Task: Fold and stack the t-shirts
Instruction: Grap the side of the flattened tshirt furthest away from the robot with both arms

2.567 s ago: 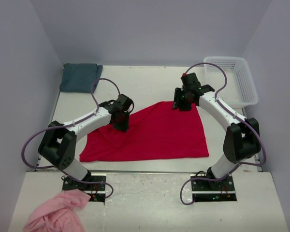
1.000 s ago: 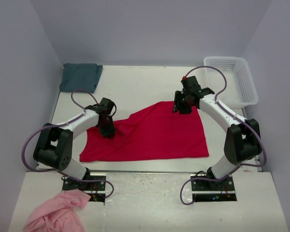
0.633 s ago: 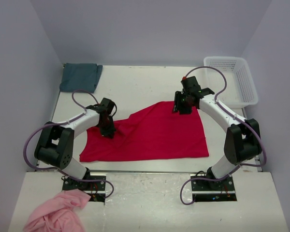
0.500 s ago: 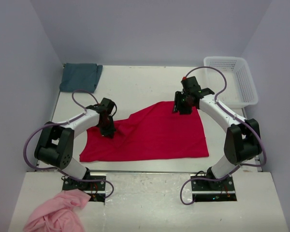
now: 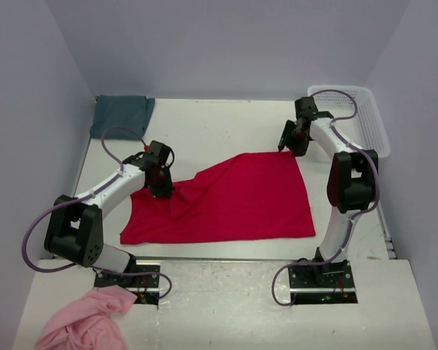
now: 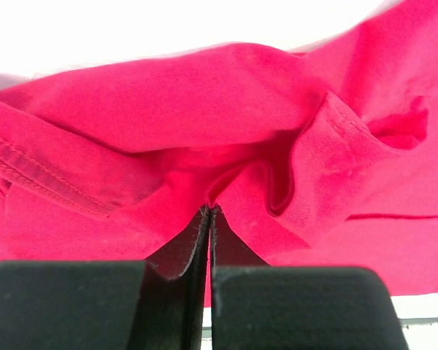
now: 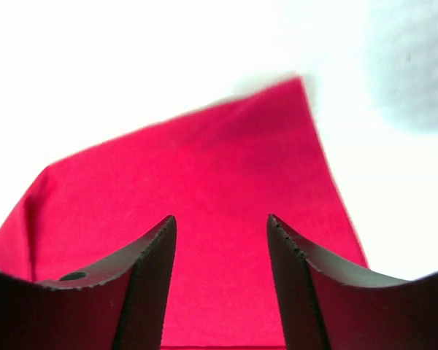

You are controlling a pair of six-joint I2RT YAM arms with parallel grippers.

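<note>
1. Two t-shirts on the table: one red t-shirt (image 5: 233,200) spread out in the middle, one teal t-shirt (image 5: 120,114) folded at the far left corner
2. There's the left gripper (image 6: 208,219), clamped tight on a bunched fold at the red one's left edge
3. Over to the right gripper (image 7: 220,226): jaws apart, nothing between them, at the red shirt's far right corner, seemingly just above it
4. One white basket (image 5: 365,120) far right, one pink cloth (image 5: 84,321) by the left base
</note>
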